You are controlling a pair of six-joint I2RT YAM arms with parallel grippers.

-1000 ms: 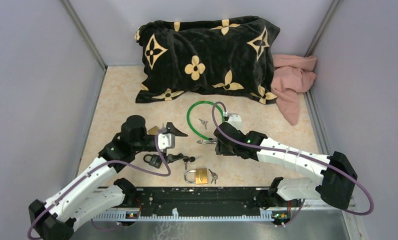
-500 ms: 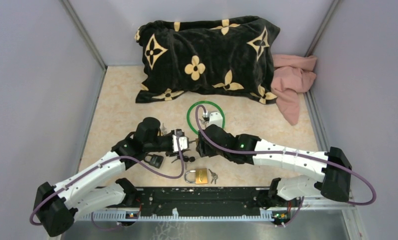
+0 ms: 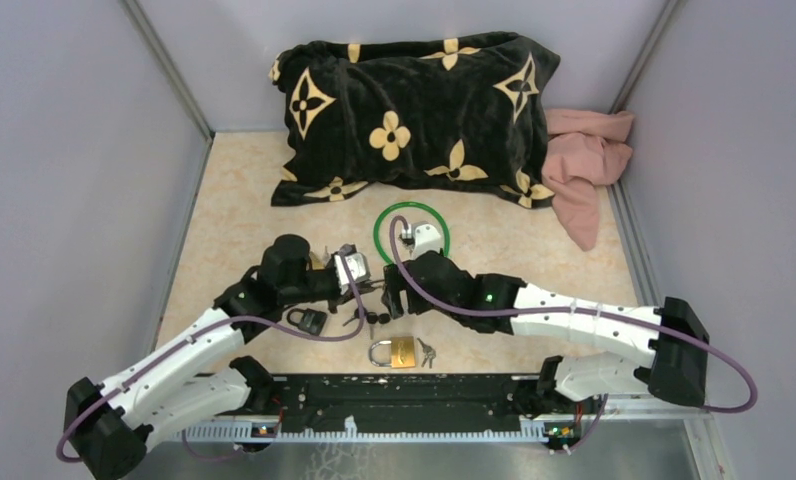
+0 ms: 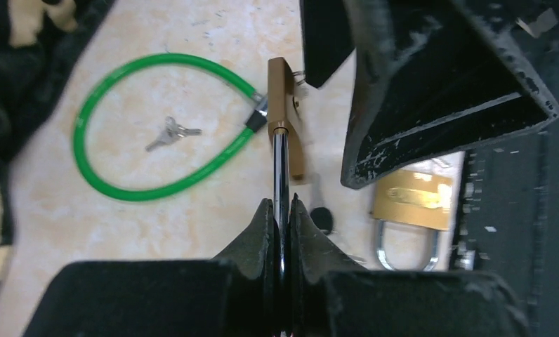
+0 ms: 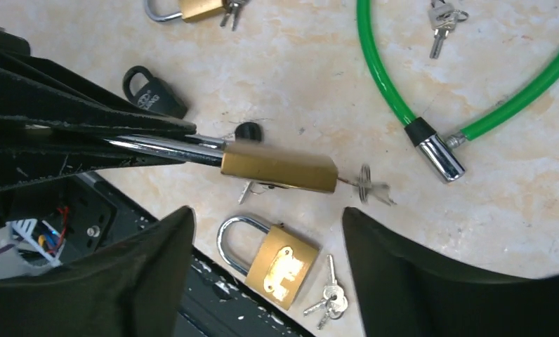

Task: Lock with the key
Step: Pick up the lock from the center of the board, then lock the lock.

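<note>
The brass padlock [image 5: 277, 166] has a dull-gold, brushed metal body; its shackle [image 4: 280, 168] is polished, mirror-bright steel; the second padlock [image 5: 280, 265] is shinier brass; the cable lock [image 5: 384, 81] wears glossy green plastic; the left fingers [image 4: 259, 235] are matt black, scuffed plastic; the surface [image 5: 298, 70] looks like smooth, mottled beige stone; the pillow [image 3: 414, 100] is plush cloth.

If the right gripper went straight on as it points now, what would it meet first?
Probably the brass padlock that the left gripper holds by its shackle: it lies across the gap ahead of the right gripper, jaws open. Depth is unclear.
</note>
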